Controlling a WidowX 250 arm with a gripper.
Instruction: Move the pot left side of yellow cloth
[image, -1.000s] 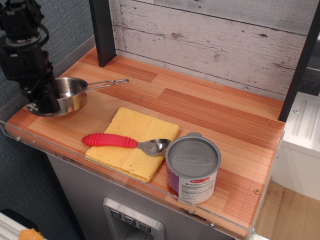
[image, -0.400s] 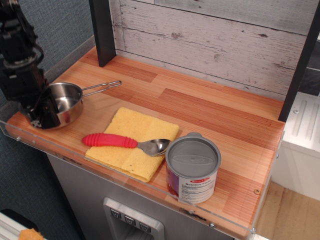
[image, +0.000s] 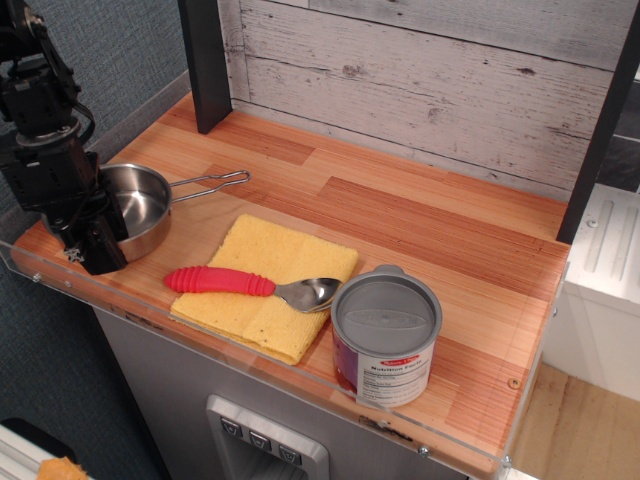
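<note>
The pot (image: 138, 205) sits upright on the wooden bench (image: 400, 215) near its left edge, to the left of the yellow cloth (image: 262, 283) and apart from it. The pot's wire handle (image: 208, 181) points right and slightly toward the far side, lying just above the bench surface.

The pincer (image: 88, 250) is at the pot's near-left rim, low over the bench. Its black body covers that part of the rim. Whether the fingers are spread or pinching the rim cannot be told from this view.

The yellow cloth lies flat near the front edge of the bench, at about its middle. A red-handled spoon (image: 240, 284) rests across the cloth, with its handle to the left and its metal bowl at the cloth's right edge. A tin can (image: 385, 338) with a grey lid stands upright just right of the cloth, close to the spoon bowl.
</note>
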